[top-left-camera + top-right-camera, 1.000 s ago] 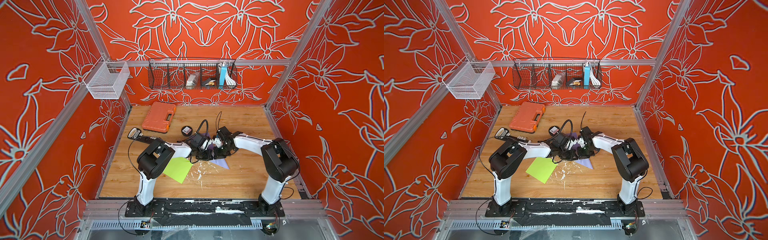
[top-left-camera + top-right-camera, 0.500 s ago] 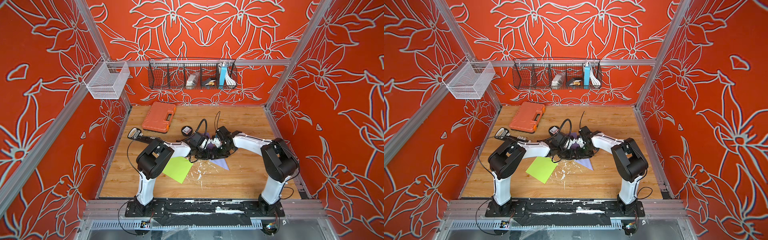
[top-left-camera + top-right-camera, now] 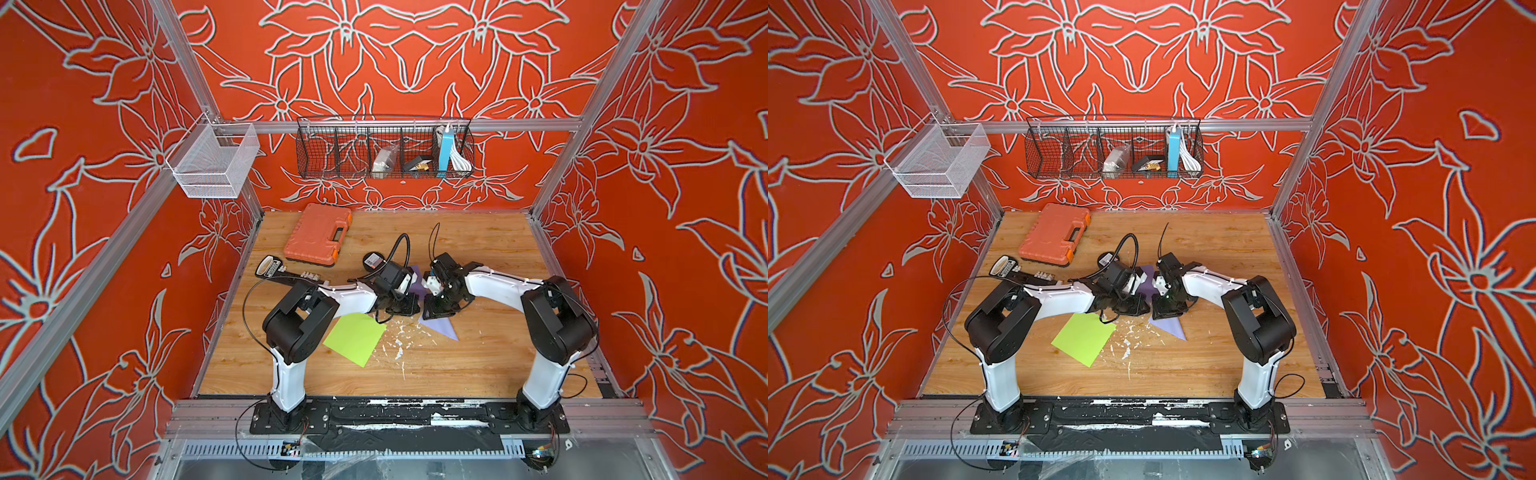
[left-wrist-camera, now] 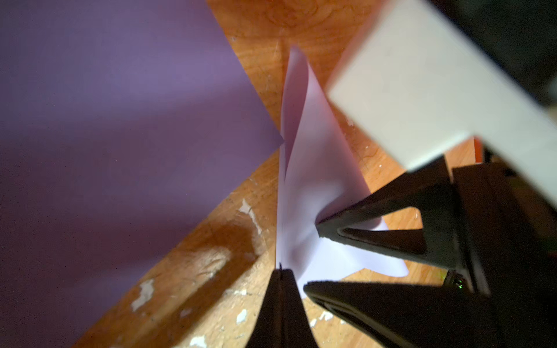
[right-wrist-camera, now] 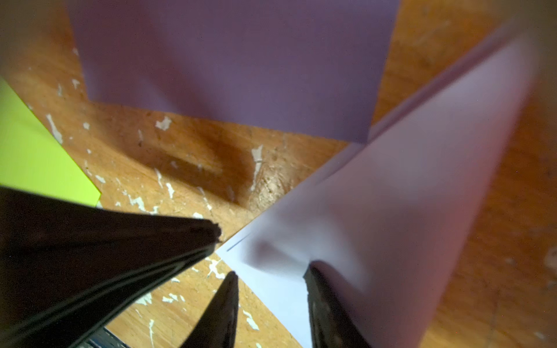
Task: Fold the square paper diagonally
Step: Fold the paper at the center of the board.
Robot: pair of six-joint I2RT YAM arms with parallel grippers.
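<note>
The square purple paper (image 3: 441,329) (image 3: 1170,327) lies mid-table between the two arms, part flat and part lifted as a pale lilac flap (image 4: 313,186) (image 5: 407,195). My left gripper (image 4: 280,271) (image 3: 409,308) is shut, its empty tips beside the flap's lower edge just above the wood. My right gripper (image 5: 271,274) (image 3: 433,308) is right beside it, open. The flap's corner lies between its fingers, and one fingertip (image 5: 311,272) presses into the sheet. In the left wrist view the darker flat part of the paper (image 4: 120,126) fills one side. Both gripper heads hide the fold in both top views.
A lime green paper (image 3: 355,338) (image 5: 33,150) lies on the table by the left arm. White flecks (image 3: 399,343) are scattered between the sheets. An orange case (image 3: 318,235), a round black object (image 3: 372,259) and a small tool (image 3: 270,264) sit behind. Wire baskets (image 3: 384,147) (image 3: 212,162) hang on the walls.
The right gripper's jaws have parted from nearly shut. Both arms have stayed at the paper with hardly any shift, and the left gripper stays shut.
</note>
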